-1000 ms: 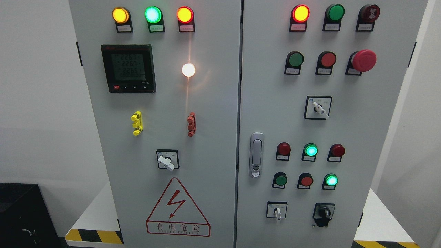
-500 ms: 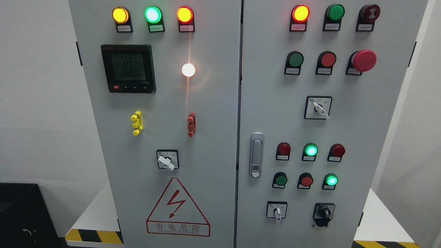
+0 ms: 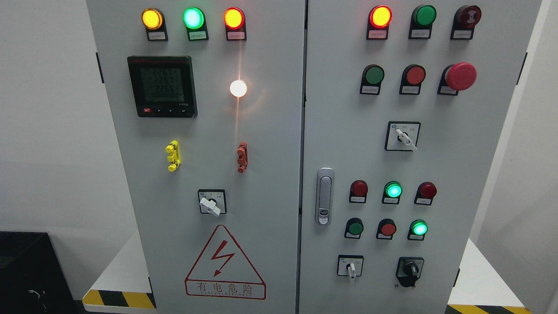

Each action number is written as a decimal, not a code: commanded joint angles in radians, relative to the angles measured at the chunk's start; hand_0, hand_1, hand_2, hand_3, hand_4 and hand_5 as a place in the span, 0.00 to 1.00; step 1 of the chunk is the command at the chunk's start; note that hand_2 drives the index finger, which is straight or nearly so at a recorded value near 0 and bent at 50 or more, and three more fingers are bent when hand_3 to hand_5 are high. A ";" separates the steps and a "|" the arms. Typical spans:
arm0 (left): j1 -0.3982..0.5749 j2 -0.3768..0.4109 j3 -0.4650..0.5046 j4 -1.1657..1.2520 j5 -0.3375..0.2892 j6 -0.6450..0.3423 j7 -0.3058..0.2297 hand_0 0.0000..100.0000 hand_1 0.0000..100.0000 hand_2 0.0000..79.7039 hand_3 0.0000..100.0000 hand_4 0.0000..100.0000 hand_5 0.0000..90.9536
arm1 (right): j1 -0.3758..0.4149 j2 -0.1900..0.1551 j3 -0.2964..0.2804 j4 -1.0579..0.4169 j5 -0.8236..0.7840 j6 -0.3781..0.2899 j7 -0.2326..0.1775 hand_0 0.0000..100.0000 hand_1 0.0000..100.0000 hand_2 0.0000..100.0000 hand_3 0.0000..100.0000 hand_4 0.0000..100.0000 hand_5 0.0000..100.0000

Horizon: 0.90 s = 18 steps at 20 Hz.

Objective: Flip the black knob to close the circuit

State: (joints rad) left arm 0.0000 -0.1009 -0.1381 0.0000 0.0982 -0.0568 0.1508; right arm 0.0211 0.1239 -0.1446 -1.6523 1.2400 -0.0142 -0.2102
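No robot hand shows anywhere in the head view, so I cannot tell if either one is released or clenched.

At the far left, a black box (image 3: 24,270) sits low in the corner. Next comes the big grey cabinet (image 3: 270,131) with two doors. On the left door, three lights glow along the top: a yellow light (image 3: 152,18), a green light (image 3: 193,18) and an orange-red light (image 3: 233,18). Under them is a black meter (image 3: 162,86) with numbers on its screen, and to its right a bright white light (image 3: 238,88). Lower down are a yellow clip (image 3: 173,155) and a red clip (image 3: 242,157). Below these is a white switch (image 3: 211,204) pointing down to the right, and under it a red warning triangle (image 3: 225,264) with a lightning bolt.

On the right door, a silver handle (image 3: 324,196) stands near the left edge. At the top a red light (image 3: 380,16) glows. A big red mushroom button (image 3: 460,76) sits further right. In the middle is another white switch (image 3: 404,137). Two small green lights (image 3: 393,190) glow lower down. Near the bottom is a small white switch (image 3: 351,267), and just to its right is the black knob (image 3: 409,270), at the lower right of the right door. Nothing is touching it.

Yellow and black stripes (image 3: 117,298) mark the floor edge at the bottom.
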 commanded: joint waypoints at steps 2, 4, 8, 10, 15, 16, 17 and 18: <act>0.023 0.000 0.000 -0.029 0.000 0.000 0.000 0.12 0.56 0.00 0.00 0.00 0.00 | -0.053 0.000 -0.001 -0.027 0.039 0.013 0.008 0.00 0.00 0.96 1.00 0.98 0.96; 0.023 0.001 0.000 -0.029 0.000 0.000 0.000 0.12 0.56 0.00 0.00 0.00 0.00 | -0.064 0.000 -0.003 -0.023 0.039 0.023 0.009 0.00 0.00 0.96 1.00 0.98 0.96; 0.023 0.000 0.000 -0.029 0.000 0.000 0.000 0.12 0.56 0.00 0.00 0.00 0.00 | -0.122 -0.003 -0.019 0.031 0.041 0.028 0.011 0.00 0.00 0.96 1.00 0.98 0.96; 0.023 0.000 0.000 -0.029 0.000 0.000 0.000 0.12 0.56 0.00 0.00 0.00 0.00 | -0.153 -0.004 -0.035 0.063 0.041 0.028 0.021 0.00 0.00 0.96 1.00 0.98 0.96; 0.023 0.000 0.000 -0.029 0.000 0.000 0.000 0.12 0.56 0.00 0.00 0.00 0.00 | -0.190 -0.009 -0.043 0.115 0.042 0.042 0.022 0.00 0.00 0.96 1.00 0.98 0.96; 0.023 0.000 0.000 -0.029 0.000 0.000 0.000 0.12 0.56 0.00 0.00 0.00 0.00 | -0.194 -0.009 -0.043 0.121 0.042 0.042 0.022 0.00 0.00 0.96 1.00 0.98 0.96; 0.023 0.000 0.000 -0.029 0.000 0.000 0.000 0.12 0.56 0.00 0.00 0.00 0.00 | -0.201 -0.009 -0.043 0.129 0.042 0.042 0.022 0.00 0.00 0.96 1.00 0.98 0.96; 0.023 0.001 0.000 -0.029 0.000 0.000 0.000 0.12 0.56 0.00 0.00 0.00 0.00 | -0.207 -0.009 -0.043 0.138 0.042 0.043 0.022 0.00 0.00 0.96 1.00 0.98 0.96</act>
State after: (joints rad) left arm 0.0000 -0.1010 -0.1381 0.0000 0.0982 -0.0568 0.1508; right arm -0.1436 0.1197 -0.1699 -1.5922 1.2804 0.0264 -0.1899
